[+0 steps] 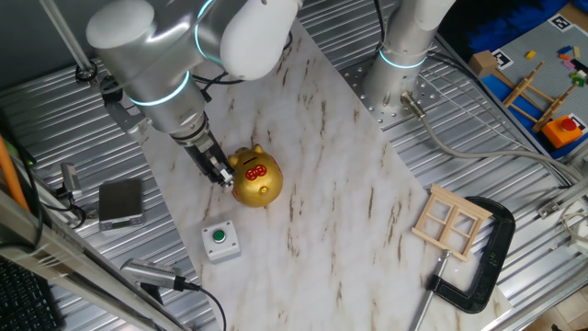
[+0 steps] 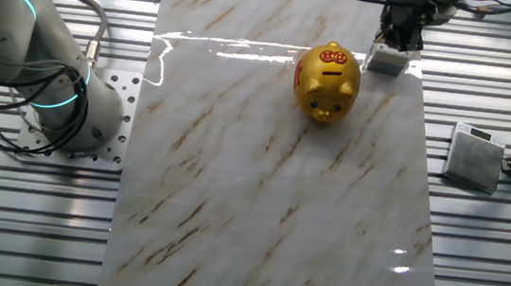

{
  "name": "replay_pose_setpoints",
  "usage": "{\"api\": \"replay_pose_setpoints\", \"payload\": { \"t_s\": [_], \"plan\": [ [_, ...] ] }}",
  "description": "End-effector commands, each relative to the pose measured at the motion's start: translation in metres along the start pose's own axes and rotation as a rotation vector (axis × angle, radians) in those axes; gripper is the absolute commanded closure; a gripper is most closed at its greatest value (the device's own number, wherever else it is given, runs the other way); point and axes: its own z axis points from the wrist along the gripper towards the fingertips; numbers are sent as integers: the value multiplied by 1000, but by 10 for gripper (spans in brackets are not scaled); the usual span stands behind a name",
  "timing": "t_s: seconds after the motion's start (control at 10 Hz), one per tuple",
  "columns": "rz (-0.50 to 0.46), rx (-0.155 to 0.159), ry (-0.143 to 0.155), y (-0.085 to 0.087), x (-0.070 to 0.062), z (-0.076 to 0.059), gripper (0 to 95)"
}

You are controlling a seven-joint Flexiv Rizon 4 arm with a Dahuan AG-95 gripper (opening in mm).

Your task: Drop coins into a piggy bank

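Note:
The piggy bank (image 1: 256, 178) is a shiny gold pig with red markings, standing on the marble board (image 1: 349, 184). In the other fixed view the piggy bank (image 2: 327, 80) shows a dark slot on top. My gripper (image 1: 221, 174) points down high above the table, its dark fingers close together and clear of the gold body. Seen from the other side, the gripper (image 2: 400, 30) hangs at the top edge, behind the pig. No coin shows in either view, and whether anything sits between the fingers cannot be told.
A small grey box with a green button (image 1: 220, 241) sits near the pig. A grey block (image 1: 121, 202) lies on the ribbed table at the left. A wooden frame (image 1: 450, 222) and a black clamp (image 1: 485, 262) are at the right. The arm base (image 2: 69, 109) stands beside the board.

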Motion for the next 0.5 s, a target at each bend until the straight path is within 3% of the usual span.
{"api": "replay_pose_setpoints", "payload": {
  "t_s": [0.1, 0.5],
  "plan": [
    [13, -2, -8, 0, 0, -1, 950],
    [68, 19, -14, 0, 0, -1, 950]
  ]
}}
